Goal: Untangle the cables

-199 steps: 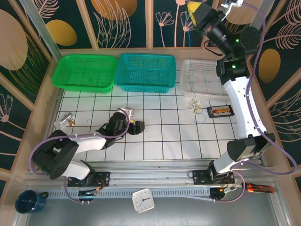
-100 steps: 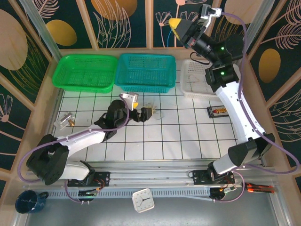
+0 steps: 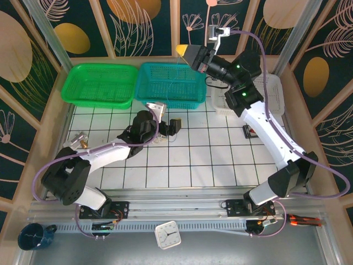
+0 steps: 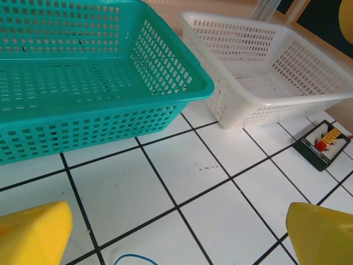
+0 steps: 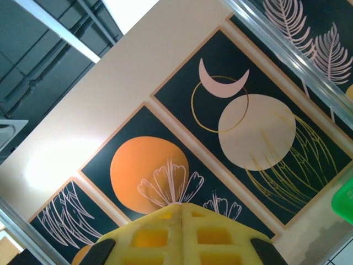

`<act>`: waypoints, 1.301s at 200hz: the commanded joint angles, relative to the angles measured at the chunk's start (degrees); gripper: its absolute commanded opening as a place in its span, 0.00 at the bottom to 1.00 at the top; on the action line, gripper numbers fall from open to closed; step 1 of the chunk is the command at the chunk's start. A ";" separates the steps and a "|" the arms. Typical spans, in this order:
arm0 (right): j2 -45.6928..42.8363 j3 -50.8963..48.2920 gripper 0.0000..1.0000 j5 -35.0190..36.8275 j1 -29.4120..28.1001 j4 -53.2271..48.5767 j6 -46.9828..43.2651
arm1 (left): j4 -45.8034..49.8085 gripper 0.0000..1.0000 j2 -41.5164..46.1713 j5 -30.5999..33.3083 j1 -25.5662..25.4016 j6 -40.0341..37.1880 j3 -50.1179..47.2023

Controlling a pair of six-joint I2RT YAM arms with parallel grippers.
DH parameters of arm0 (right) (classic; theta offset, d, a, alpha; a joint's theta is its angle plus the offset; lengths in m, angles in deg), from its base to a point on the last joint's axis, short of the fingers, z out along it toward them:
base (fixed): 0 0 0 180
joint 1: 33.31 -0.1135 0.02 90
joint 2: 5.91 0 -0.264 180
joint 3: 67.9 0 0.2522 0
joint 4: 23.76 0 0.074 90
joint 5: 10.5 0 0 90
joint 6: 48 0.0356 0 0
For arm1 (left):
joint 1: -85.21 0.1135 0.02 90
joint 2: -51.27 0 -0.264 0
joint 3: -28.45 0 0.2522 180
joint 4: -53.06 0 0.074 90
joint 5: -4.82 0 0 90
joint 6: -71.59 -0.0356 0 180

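Right end effector [image 3: 185, 51] has swung left, high above the teal mesh basket [image 3: 187, 83], pads closed, seemingly pinching a strand. The thin tan, grey and bluish cables [image 3: 164, 138] trailed across to your left end effector [image 3: 175, 127], which gapes wide beside them. You've relocated the knot, not loosened it. The white tiled bench [image 3: 209, 165] is enclosed by dark leaf-patterned wall panels [image 3: 138, 22].
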 commanded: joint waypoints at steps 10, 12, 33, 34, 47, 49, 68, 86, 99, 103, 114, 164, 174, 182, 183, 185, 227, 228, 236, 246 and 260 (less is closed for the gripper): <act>-1.00 2.87 0.00 0.91 -0.92 -3.06 -5.79 | -3.15 0.99 1.64 1.07 0.13 -0.34 -2.04; -1.02 2.83 0.00 1.05 -0.92 -3.20 -5.99 | -3.20 0.99 1.90 1.00 0.14 -0.23 -2.36; -1.62 2.80 0.00 2.40 -0.92 -4.63 -7.36 | -4.05 0.99 5.46 0.10 0.09 1.14 -6.94; -1.64 2.79 0.00 2.42 -0.92 -4.66 -7.40 | -4.09 0.99 5.73 0.08 0.12 1.26 -7.20; -2.12 2.45 0.00 3.16 -0.92 -5.02 -7.90 | -4.47 0.99 8.42 -0.27 0.14 2.16 -10.26; -2.17 2.39 0.00 3.33 -0.96 -5.12 -7.95 | -4.54 0.99 8.98 -0.35 0.12 2.35 -10.74; -3.10 1.41 0.00 4.58 -0.83 -5.22 -8.18 | -4.79 0.99 13.22 0.05 0.12 3.93 -14.83; -3.90 0.10 0.00 5.32 -0.87 -5.00 -8.14 | -5.00 0.99 17.03 1.79 0.10 5.46 -18.08; -4.46 -0.78 0.00 6.02 -0.89 -5.00 -7.93 | -4.86 0.99 19.12 2.57 0.11 5.84 -19.72; -4.64 -1.00 0.00 6.16 -0.90 -4.88 -7.95 | -4.69 0.99 19.61 2.90 0.14 5.97 -20.07; -5.06 -1.41 0.00 6.48 -0.92 -4.93 -7.89 | -4.05 0.99 20.68 2.91 0.21 5.87 -20.81; -5.72 -2.05 0.00 6.43 -1.08 -5.00 -7.24 | -2.69 0.99 21.53 6.80 0.23 6.57 -22.35; -5.71 -2.12 0.00 6.23 -1.09 -5.04 -7.32 | -2.92 0.99 20.52 8.61 0.22 6.34 -21.71; -5.80 -2.13 0.00 6.23 -1.09 -5.28 -7.42 | -3.39 0.99 19.58 9.64 0.23 6.06 -21.03; -5.80 -2.14 0.00 6.23 -1.09 -5.29 -7.43 | -3.45 0.99 19.47 9.73 0.23 6.01 -20.97; -5.82 -2.14 0.00 6.23 -1.09 -5.34 -7.50 | -3.65 0.99 19.14 9.95 0.23 5.95 -20.76; -6.47 -2.42 0.00 6.58 -3.11 -6.46 -8.30 | -7.78 0.99 11.98 12.09 0.25 3.85 -16.97; -6.48 -2.41 0.00 6.58 -3.11 -6.50 -8.31 | -7.84 0.99 11.80 12.05 0.28 3.80 -16.79; -6.58 -2.48 0.00 6.58 -3.20 -6.53 -8.35 | -8.00 0.99 10.27 12.34 0.40 3.27 -15.73; -6.74 -2.49 0.00 6.58 -3.44 -6.63 -8.35 | -7.99 0.99 8.41 12.92 0.66 2.81 -14.51; -6.94 -2.58 0.00 6.67 -3.64 -6.70 -8.39 | -9.03 0.99 6.06 13.42 1.38 2.29 -13.46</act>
